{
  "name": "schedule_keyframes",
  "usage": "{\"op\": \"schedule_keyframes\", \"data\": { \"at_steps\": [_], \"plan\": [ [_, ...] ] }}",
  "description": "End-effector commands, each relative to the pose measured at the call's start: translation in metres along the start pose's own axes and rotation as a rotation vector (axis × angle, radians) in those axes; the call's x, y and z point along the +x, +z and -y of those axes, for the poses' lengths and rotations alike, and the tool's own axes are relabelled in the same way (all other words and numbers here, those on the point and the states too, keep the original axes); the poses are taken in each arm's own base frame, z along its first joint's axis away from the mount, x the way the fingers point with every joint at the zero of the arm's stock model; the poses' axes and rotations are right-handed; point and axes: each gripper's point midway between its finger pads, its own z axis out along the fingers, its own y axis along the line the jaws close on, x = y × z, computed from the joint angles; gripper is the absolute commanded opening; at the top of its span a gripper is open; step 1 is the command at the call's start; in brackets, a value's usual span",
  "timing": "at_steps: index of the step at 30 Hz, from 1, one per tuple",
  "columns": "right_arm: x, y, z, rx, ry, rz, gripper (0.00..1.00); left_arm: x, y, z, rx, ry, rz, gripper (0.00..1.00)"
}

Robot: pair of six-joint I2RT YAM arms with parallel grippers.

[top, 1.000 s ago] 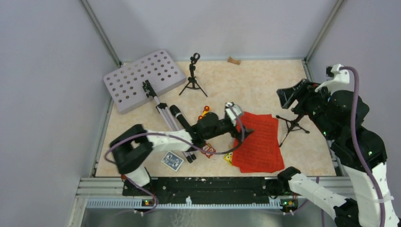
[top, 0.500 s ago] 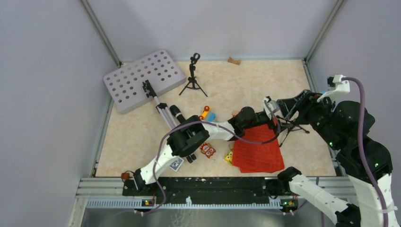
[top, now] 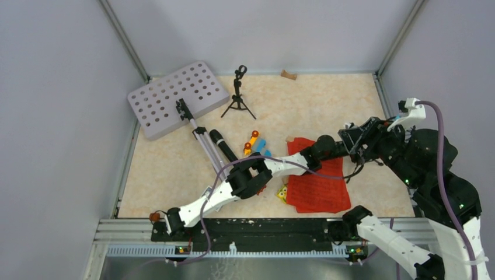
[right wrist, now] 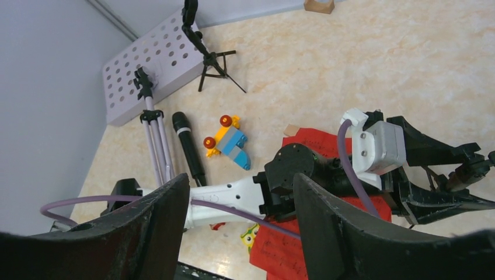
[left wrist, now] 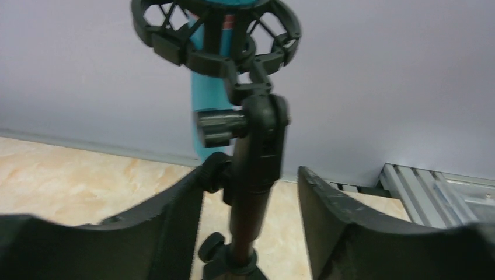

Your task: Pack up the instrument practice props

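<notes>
Inside the left claw (left wrist: 251, 175) stands a mic tripod (left wrist: 257, 134).

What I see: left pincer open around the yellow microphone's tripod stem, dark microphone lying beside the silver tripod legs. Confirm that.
Not yellow: the left wrist view shows a blue microphone. The left pincer is open around its tripod stem, and the dark microphone lies beside the silver tripod legs.

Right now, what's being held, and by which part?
Nothing is gripped. The left gripper is open, the stem of the mic tripod between its fingers; the right gripper is open and empty.
</notes>
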Motion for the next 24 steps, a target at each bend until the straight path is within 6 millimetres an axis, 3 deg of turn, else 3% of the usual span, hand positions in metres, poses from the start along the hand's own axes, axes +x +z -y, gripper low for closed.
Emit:
{"op": "schedule_keyframes", "data": {
  "at_steps": [1, 6, 13, 18, 24],
  "plan": [
    [-0.002, -0.005, 0.002, -0.001, 0.003, 0.029, 0.65, 0.008, 0.004, 0.006, 0.014, -0.07, -0.005, 0.57],
    [-0.002, -0.008, 0.005, 0.007, 0.005, 0.042, 0.64, 0.004, 0.004, 0.012, 0.05, -0.075, 0.017, 0.27],
    [-0.007, -0.012, 0.009, 0.02, 0.006, 0.071, 0.64, -0.029, 0.011, 0.028, 0.108, -0.036, 0.092, 0.01],
    [-0.015, -0.018, 0.012, 0.033, 0.007, 0.117, 0.63, -0.075, 0.016, 0.049, 0.171, -0.005, 0.193, 0.0],
    [-0.031, -0.028, 0.011, 0.025, -0.004, 0.18, 0.63, -0.156, 0.018, 0.074, 0.223, 0.033, 0.37, 0.0]
  ]
}}
